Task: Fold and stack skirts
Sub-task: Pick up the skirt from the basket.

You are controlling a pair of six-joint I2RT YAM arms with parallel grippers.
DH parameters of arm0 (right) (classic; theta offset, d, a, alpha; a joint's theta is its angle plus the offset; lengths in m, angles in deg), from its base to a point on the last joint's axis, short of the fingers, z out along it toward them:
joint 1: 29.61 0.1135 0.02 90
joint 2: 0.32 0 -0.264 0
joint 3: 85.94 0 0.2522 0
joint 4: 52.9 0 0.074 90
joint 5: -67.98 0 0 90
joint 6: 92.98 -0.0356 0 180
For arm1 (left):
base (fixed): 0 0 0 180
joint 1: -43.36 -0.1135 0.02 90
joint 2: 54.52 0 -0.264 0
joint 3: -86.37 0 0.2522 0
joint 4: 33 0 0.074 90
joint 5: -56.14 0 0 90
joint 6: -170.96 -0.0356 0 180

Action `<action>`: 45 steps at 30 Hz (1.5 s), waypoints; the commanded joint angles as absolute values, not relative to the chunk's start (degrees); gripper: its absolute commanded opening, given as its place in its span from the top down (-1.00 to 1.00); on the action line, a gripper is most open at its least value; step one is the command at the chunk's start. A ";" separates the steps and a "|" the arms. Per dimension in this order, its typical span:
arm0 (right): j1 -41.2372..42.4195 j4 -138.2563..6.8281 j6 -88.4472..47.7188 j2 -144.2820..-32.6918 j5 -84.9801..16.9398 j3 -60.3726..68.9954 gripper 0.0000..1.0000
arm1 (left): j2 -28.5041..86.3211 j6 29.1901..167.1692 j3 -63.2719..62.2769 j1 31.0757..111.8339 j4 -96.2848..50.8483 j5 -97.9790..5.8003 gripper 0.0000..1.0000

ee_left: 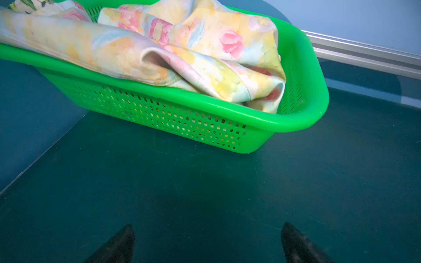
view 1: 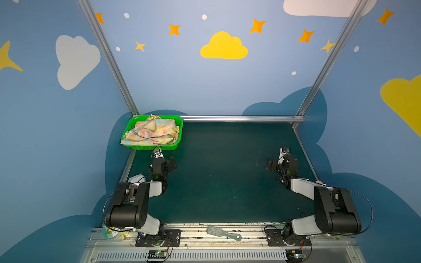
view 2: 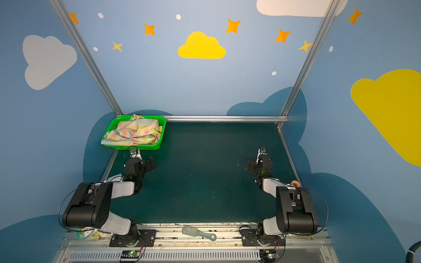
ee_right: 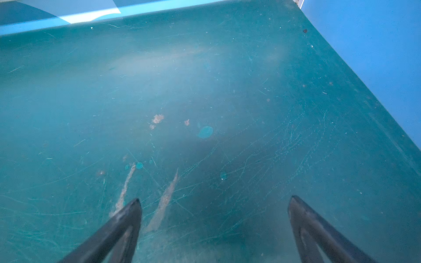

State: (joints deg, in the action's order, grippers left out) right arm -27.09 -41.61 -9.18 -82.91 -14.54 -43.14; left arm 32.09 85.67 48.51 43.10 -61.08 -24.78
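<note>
pastel yellow-blue flowered cloth skirt [view 1: 155, 131]: crumpled in green plastic mesh basket [view 1: 181, 130]
cream lemon-print cloth skirt [view 1: 154, 117]: corner at far rim
left gripper [ee_left: 207, 225]: apart, empty
right gripper [ee_right: 215, 198]: apart, empty

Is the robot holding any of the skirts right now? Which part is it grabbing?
No, nothing is held. The left gripper and right gripper are both open and empty. The flowery skirt lies crumpled in the green basket.
</note>
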 commanded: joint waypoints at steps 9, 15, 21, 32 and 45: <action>-26.89 -41.35 -9.38 -83.21 -14.32 -42.19 -0.98 | 32.37 85.00 48.71 43.09 -61.95 -24.90 -0.99; -26.94 -41.18 -9.34 -83.20 -14.33 -42.19 -0.98 | 32.40 85.00 48.68 43.07 -61.95 -24.90 -0.99; -26.89 -41.34 -9.44 -83.37 -14.39 -42.08 -0.98 | 32.40 85.00 48.70 43.01 -61.95 -24.90 -0.99; -26.89 -41.30 -9.38 -83.25 -14.30 -42.15 -0.98 | 32.49 85.00 48.70 43.08 -61.86 -24.90 -0.99; -26.97 -41.29 -9.35 -83.20 -14.34 -42.14 -0.66 | 32.46 84.99 48.68 43.09 -61.86 -24.94 -0.99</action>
